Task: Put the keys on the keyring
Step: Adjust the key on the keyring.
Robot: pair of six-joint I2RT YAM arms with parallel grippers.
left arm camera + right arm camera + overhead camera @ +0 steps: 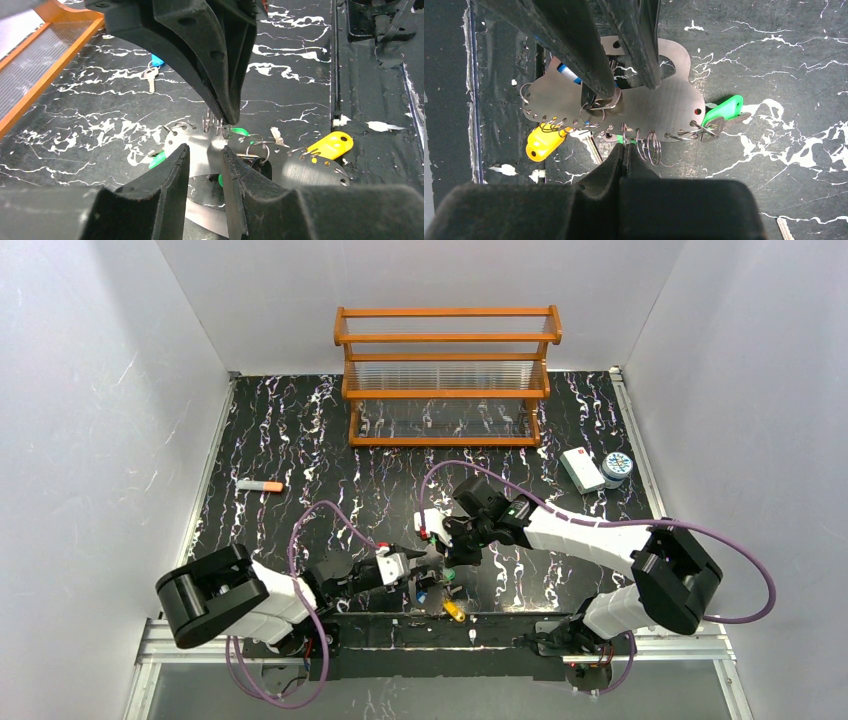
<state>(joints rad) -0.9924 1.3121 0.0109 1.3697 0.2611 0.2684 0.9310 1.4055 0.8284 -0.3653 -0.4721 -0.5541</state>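
At the lower centre of the overhead view, on the black, white-veined marble surface [300, 440], the two arms meet over the keyring [654, 107]. Here it is a flat silver metal plate with small wire split rings [646, 145] hung through holes along one edge. In the right wrist view its long axis runs left to right, with the ringed edge toward the bottom of the frame and a rounded lobe toward the top.

Five coloured key heads can be counted:
- One yellow-headed key [541, 142] hangs at the plate's lower-left corner.
- One green-headed key [724, 111] sits at the plate's right end, its silver blade pointing right.
- A second green head [241, 131] sits beside the middle rings.
- One blue head [565, 73] is half hidden at the plate's upper left.
- One blue-headed key [156, 62] lies well apart in the upper left of the left wrist view, head up the frame and blade down.

The left tool [204, 150] is closed part-way. The plate's metal shows through the gap between its fingers, but it does not grip the plate. The right tool [625, 152] is closed tight, its tip against the middle rings; whether a wire is caught cannot be told.

One orange wooden rack [447, 337] stands at the top centre. At the upper right, one white rectangular box [581, 468] sits just beside one round patterned tin [617, 467]; their insides do not show. One grey, orange-tipped stick [259, 485] lies at the left.
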